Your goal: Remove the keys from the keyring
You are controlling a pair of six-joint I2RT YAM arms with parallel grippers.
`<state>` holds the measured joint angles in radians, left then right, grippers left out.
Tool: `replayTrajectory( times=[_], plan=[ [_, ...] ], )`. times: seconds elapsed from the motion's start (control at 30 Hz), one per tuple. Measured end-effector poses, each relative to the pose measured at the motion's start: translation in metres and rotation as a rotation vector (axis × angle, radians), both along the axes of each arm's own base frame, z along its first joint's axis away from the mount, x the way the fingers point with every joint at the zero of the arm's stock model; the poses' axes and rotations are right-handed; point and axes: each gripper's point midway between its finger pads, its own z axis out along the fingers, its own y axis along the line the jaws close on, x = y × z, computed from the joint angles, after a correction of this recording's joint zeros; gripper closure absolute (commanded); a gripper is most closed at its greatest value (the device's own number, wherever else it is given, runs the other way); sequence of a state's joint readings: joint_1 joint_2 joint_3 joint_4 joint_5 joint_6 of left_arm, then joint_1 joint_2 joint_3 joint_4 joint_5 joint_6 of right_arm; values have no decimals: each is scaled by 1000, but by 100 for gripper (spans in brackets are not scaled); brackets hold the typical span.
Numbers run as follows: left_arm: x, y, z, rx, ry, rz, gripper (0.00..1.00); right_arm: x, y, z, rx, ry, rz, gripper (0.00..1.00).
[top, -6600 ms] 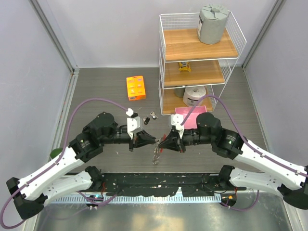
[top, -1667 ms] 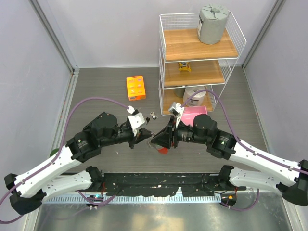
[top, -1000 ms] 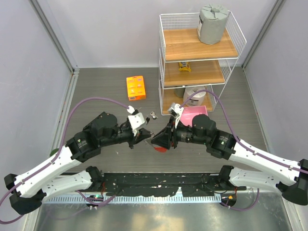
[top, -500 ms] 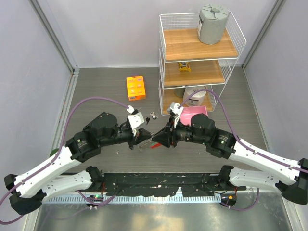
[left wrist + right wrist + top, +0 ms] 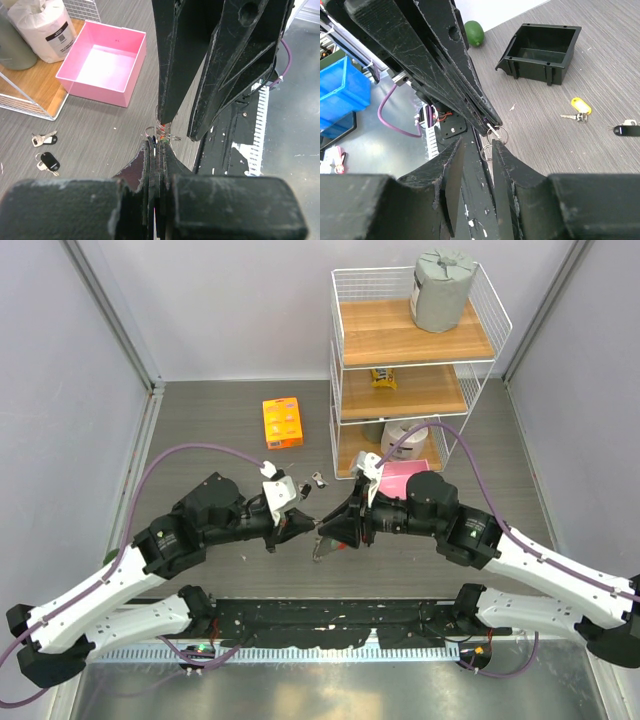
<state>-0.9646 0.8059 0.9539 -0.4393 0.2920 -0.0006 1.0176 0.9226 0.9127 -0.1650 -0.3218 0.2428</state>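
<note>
My two grippers meet tip to tip above the table's near middle. My left gripper [image 5: 304, 527] [image 5: 157, 145] is shut on the keyring [image 5: 161, 133], whose thin silvery rings stick out past its tips. My right gripper [image 5: 329, 530] [image 5: 479, 145] is open, its jaws apart with one ring [image 5: 489, 151] lying against its right finger. A silvery piece [image 5: 319, 548] hangs below the tips. The red fob is partly hidden. Loose keys lie on the table: one with a yellow head [image 5: 579, 106], one with a black head [image 5: 48, 161] [image 5: 624, 130], and a plain silvery one [image 5: 42, 139].
A wire shelf rack [image 5: 415, 360] stands at the back right with a pink box [image 5: 102, 62] and a paper roll [image 5: 40, 25] at its foot. An orange box [image 5: 283, 423] lies at the back. A black bin [image 5: 540, 46] and a green ball [image 5: 474, 32] are at the left.
The right gripper has risen slightly. The red fob seen under the tips half a second ago still partly shows; a silvery piece hangs there too.
</note>
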Motion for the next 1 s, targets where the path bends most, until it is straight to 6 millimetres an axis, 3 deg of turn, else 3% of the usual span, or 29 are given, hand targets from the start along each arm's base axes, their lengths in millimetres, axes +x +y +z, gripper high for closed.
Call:
replayTrajectory(
  times=[0.57, 1.0],
  plan=[
    [0, 0, 5, -4, -3, 1, 100, -10, 3, 0, -7, 71, 44, 65],
    [1, 0, 9, -10, -8, 3, 100, -6, 4, 0, -1, 88, 15, 65]
  ],
)
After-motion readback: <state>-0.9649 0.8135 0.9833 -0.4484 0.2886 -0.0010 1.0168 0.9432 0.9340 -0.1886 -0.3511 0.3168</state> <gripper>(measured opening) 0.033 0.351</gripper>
